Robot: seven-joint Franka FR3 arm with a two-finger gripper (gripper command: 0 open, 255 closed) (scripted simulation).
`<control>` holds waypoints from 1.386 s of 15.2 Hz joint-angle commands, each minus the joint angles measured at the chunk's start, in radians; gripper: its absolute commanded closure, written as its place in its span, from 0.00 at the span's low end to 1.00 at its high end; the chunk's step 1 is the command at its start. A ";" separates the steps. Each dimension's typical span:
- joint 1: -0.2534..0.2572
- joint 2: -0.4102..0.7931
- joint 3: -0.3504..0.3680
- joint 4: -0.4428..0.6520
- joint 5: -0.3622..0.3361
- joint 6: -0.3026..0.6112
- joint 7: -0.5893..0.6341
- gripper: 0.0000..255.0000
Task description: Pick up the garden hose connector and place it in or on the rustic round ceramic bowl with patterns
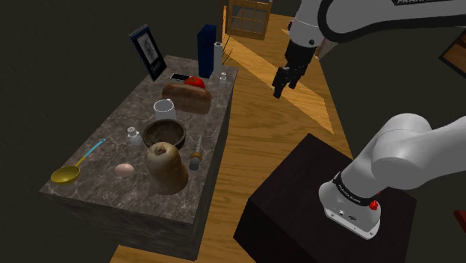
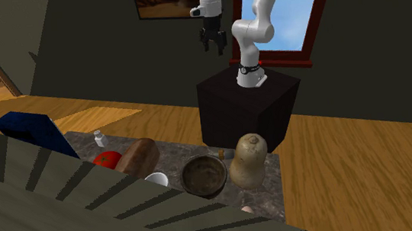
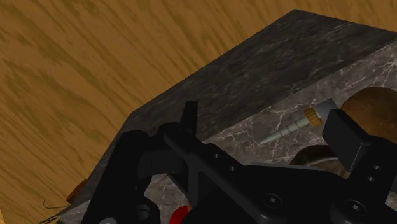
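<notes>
Shoulder view: the pincer (image 1: 281, 90) hangs in the air over the wooden floor (image 1: 246, 142), its two fingers apart and holding nothing. The garden hose connector (image 1: 195, 158) lies on the marbled counter (image 1: 112, 198) near its floor-side edge. It sits at 4 o'clock from the brown patterned bowl (image 1: 164, 134) and just beside the butternut squash (image 1: 166, 168), at its 2 o'clock. The pincer is well apart from them, at the bowl's 2 o'clock.

Second exterior view: the pincer (image 2: 215, 47) hovers high at 12 o'clock from the bowl (image 2: 204, 176). The connector (image 2: 222, 155) shows small at the bowl's 1 o'clock, between the bowl and the squash (image 2: 248, 161).

Wrist view: the pincer (image 3: 266, 124) is spread. The connector (image 3: 299, 124), a grey stem with a brass-coloured end, lies on the counter (image 3: 254, 70) well beyond the fingers, touched by neither.
</notes>
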 commanded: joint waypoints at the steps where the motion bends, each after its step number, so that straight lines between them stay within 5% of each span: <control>1: 0.007 0.039 0.014 -0.026 0.019 0.072 0.025 0.00; 11: 0.055 0.363 0.102 -0.043 0.111 0.444 0.152 0.00; 21: 0.094 0.771 0.164 0.101 0.130 0.746 0.283 0.00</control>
